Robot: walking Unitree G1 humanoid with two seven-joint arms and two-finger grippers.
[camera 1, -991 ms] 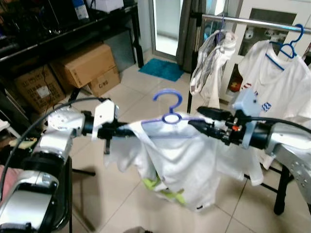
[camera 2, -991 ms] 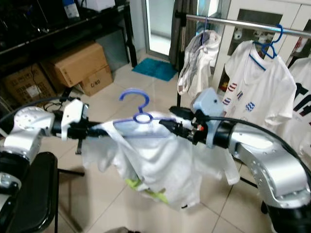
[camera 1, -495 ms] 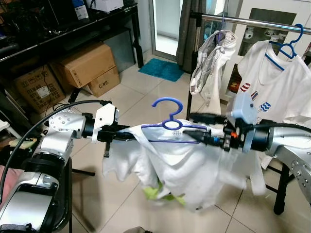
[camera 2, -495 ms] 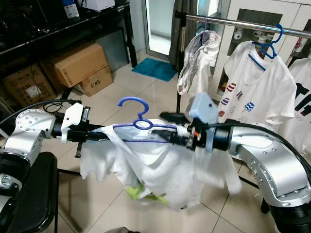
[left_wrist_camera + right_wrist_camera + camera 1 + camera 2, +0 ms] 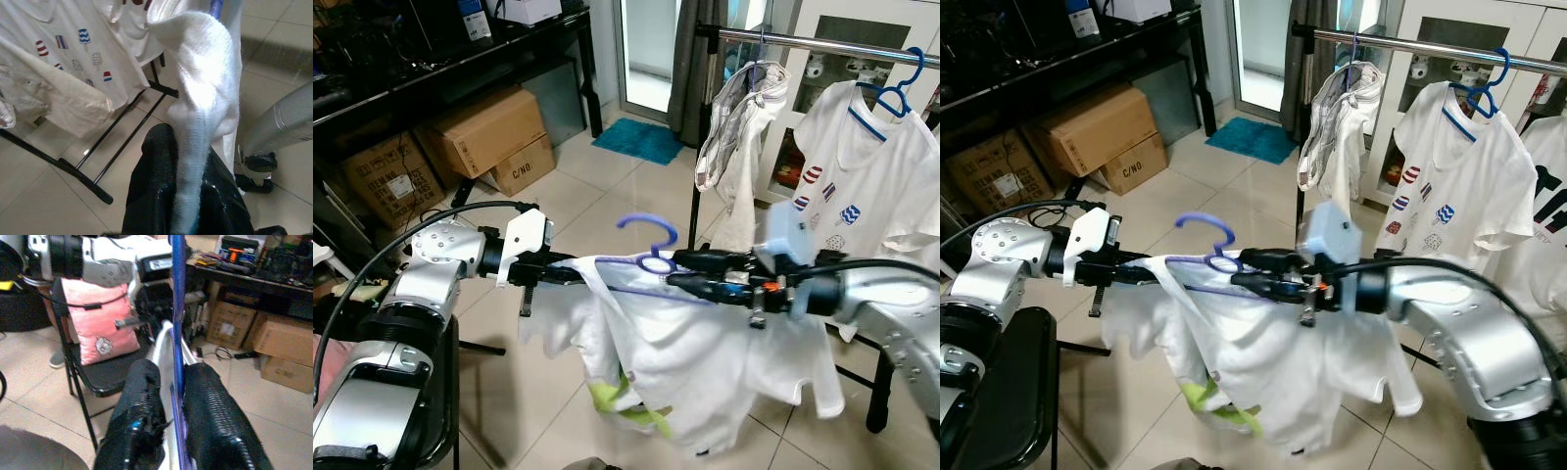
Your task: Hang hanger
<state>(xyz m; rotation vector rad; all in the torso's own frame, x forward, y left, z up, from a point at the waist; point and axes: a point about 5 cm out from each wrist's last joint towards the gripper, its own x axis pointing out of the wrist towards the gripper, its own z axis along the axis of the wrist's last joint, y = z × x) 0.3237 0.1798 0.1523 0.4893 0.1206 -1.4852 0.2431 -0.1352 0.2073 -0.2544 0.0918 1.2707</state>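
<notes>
Your right gripper [image 5: 171, 382] is closed on the blue hanger [image 5: 651, 259], its fingers [image 5: 210, 406] pinching the bar. Your left gripper [image 5: 188, 166] clamps the white shirt [image 5: 695, 362], whose folds hide that end of the hanger. You hold both in mid-air before the rail [image 5: 832, 44], well short of it. Motion blurs your right wrist. Below lies tiled floor [image 5: 568, 186]; boxes [image 5: 489, 132] stand at your left.

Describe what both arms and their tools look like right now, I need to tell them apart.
Both arms are silver metal with black cables looping along them. The left tool has a white wrist block; the right tool has a pale blue one with small orange-red marks. Each has two long black textured fingers.
</notes>
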